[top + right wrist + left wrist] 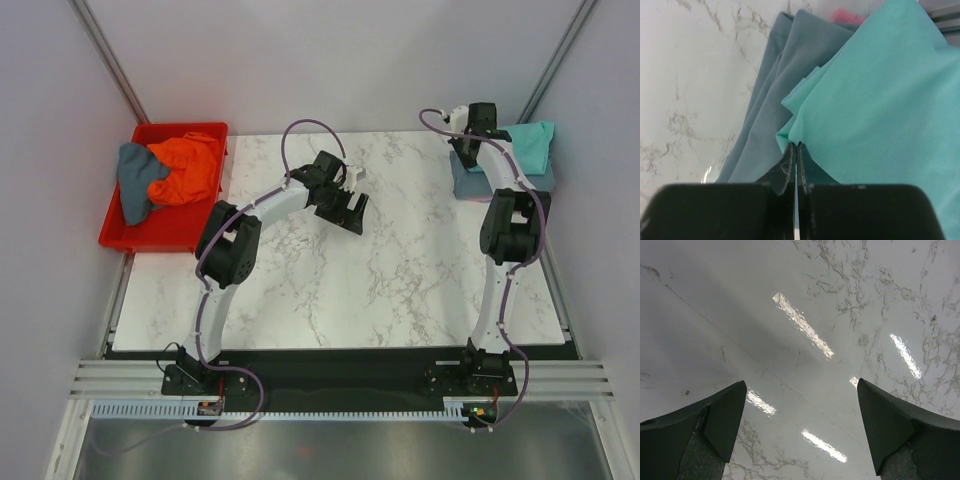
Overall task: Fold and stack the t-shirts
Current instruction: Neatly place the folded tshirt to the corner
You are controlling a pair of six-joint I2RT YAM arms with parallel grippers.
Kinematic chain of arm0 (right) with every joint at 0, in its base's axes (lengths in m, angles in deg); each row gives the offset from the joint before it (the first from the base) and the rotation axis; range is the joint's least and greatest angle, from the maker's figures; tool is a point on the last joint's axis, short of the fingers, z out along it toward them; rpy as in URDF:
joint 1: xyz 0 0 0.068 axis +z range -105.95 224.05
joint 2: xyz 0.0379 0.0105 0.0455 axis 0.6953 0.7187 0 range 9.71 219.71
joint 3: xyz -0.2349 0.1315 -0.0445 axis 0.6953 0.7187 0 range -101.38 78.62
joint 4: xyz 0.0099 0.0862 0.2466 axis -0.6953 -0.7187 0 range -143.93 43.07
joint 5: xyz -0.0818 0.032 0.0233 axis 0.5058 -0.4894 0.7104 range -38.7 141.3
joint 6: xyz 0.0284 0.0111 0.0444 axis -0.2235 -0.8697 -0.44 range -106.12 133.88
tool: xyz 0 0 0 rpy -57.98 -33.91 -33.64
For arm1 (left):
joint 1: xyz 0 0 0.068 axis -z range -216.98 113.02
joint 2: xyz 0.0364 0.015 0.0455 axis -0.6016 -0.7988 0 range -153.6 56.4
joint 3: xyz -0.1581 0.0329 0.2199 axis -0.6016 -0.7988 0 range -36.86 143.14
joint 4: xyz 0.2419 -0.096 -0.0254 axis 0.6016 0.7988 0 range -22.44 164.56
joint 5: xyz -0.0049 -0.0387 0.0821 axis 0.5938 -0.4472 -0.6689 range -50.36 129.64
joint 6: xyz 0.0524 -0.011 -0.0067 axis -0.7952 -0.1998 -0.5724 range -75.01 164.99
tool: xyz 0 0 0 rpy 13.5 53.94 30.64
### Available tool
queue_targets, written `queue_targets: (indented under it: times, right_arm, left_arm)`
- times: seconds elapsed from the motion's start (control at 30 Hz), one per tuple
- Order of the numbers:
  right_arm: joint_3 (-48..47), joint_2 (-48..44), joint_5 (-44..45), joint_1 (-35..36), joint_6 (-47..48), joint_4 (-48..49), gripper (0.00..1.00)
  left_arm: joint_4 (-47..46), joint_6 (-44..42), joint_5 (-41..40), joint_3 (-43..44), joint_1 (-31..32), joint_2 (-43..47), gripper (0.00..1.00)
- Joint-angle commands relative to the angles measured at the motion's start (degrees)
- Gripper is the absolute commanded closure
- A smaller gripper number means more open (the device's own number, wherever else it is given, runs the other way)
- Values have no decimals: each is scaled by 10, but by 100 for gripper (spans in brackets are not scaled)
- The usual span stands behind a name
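Right pincer [796, 146] clenched at the edge of the teal t-shirt [880, 100] lying on a slate t-shirt [790, 60] at the far right of the bench [400, 280]; left pincer [801, 382] released over its marble; orange t-shirt [190, 165] in red bin [120, 237].

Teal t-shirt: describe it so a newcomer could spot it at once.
On the marble table, look to the far right corner. The teal t-shirt lies there on top of a folded blue-grey shirt; it is the only turquoise fabric in view.
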Motion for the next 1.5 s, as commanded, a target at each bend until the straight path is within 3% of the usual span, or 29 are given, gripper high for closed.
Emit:
queue_targets:
  times: [0.0, 0.53, 1.4, 1.43, 1.47]
  right_arm:
    - [25, -76, 11, 3, 4, 2, 100]
    - [109, -148, 15, 4, 3, -8, 100]
    - [124, -170, 1, 4, 5, -45, 100]
    - [124, -168, 2, 4, 4, -44, 96]
    - [125, -165, 2, 4, 0, -43, 80]
  left_arm:
    - [-6, 2, 9, 8, 0, 26, 1]
    - [-6, 5, 16, 15, 2, 18, 1]
    - [-6, 1, 9, 15, 3, 20, 1]
    - [-6, 0, 9, 14, 4, 20, 1]
    - [-6, 0, 7, 14, 4, 21, 1]
